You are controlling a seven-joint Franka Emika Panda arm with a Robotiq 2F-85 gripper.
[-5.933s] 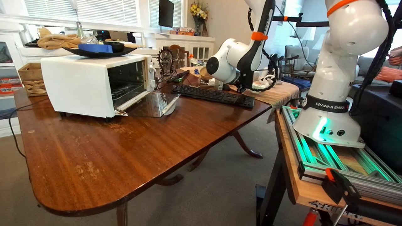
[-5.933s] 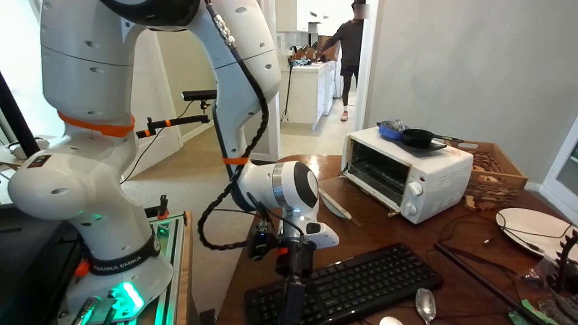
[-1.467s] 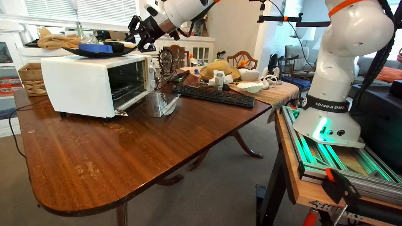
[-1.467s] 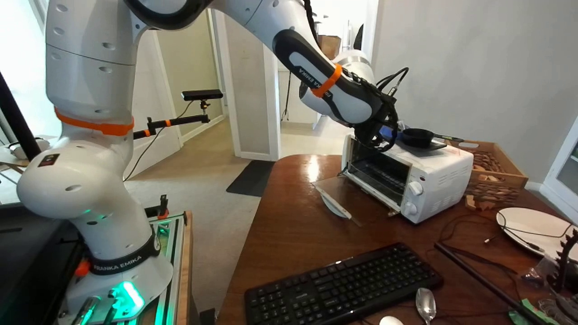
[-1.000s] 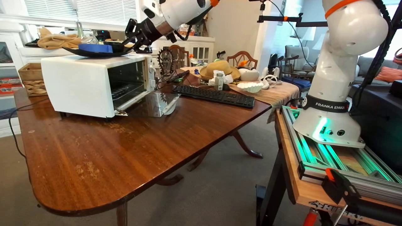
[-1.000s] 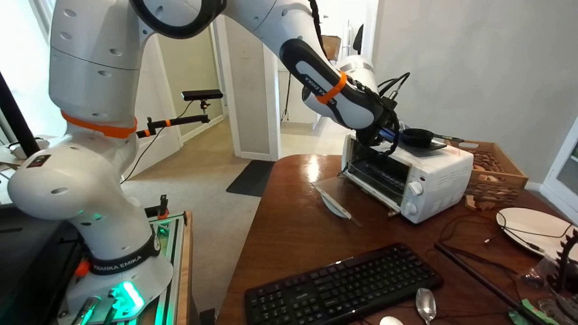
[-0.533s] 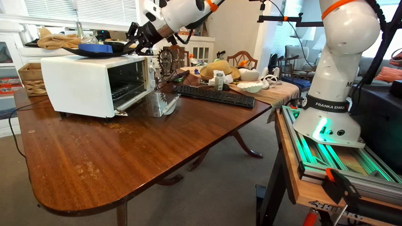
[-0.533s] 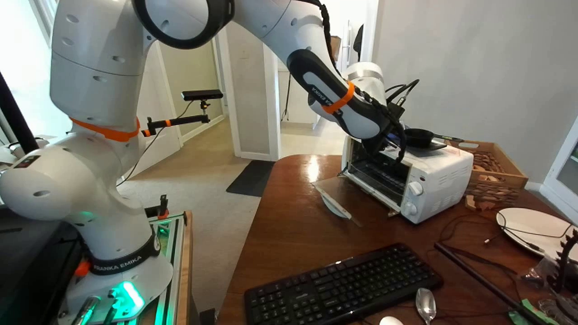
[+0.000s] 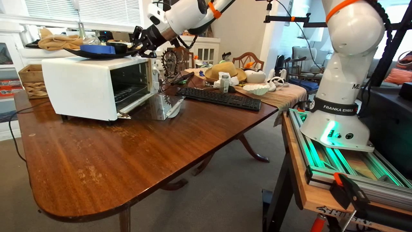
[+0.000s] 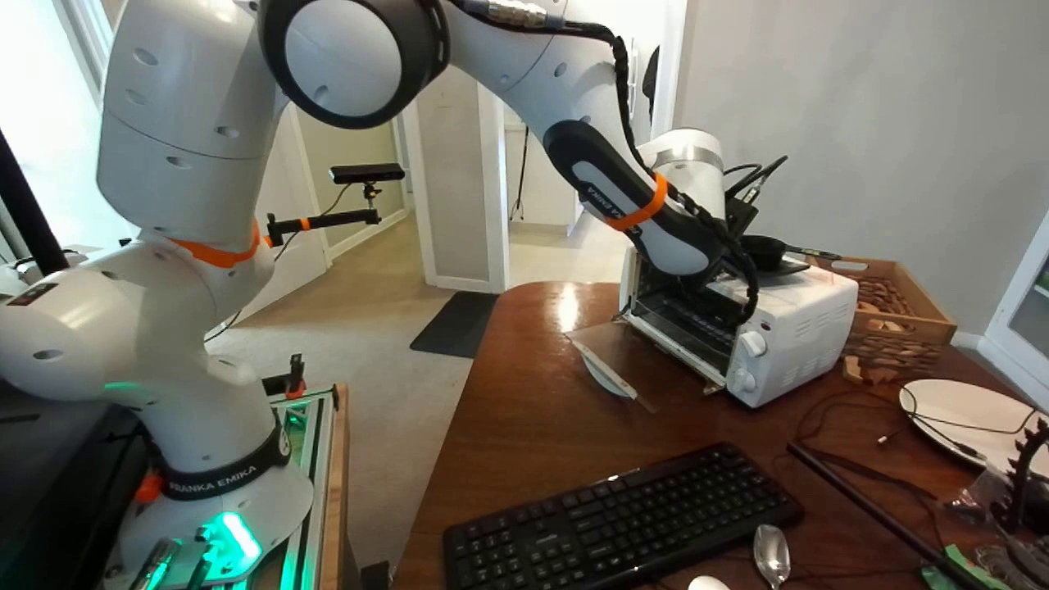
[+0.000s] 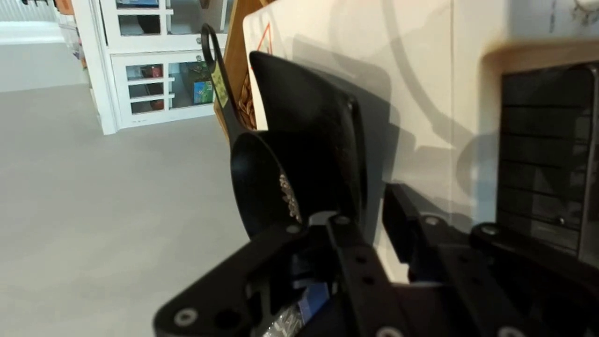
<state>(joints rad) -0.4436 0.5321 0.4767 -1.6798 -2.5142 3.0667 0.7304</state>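
My gripper (image 9: 136,49) is tilted down at the near rim of a black plate (image 9: 93,55) on the white toaster oven (image 9: 77,87). In the wrist view, the fingers (image 11: 362,208) are apart, with bare oven top showing between them. One finger overlaps the rim of the black plate (image 11: 313,107); the other is over the oven top (image 11: 421,51). Contact cannot be told. A small black pan (image 11: 255,182) with a long handle and a blue item (image 11: 313,299) rest on the plate. In an exterior view, the forearm hides the gripper beside the oven (image 10: 803,328).
The oven's glass door (image 9: 157,106) hangs open over the wooden table (image 9: 135,154). A keyboard (image 10: 623,524), spoon (image 10: 772,553), white plate (image 10: 967,418) and cables lie on the table. A wicker basket (image 10: 893,315) stands behind the oven. A hat (image 9: 225,70) lies farther back.
Since about six seconds ago, the arm has swung from above the keyboard to the oven top. Over the last second, the gripper has lowered slightly at the plate's rim. The plate has not visibly moved.
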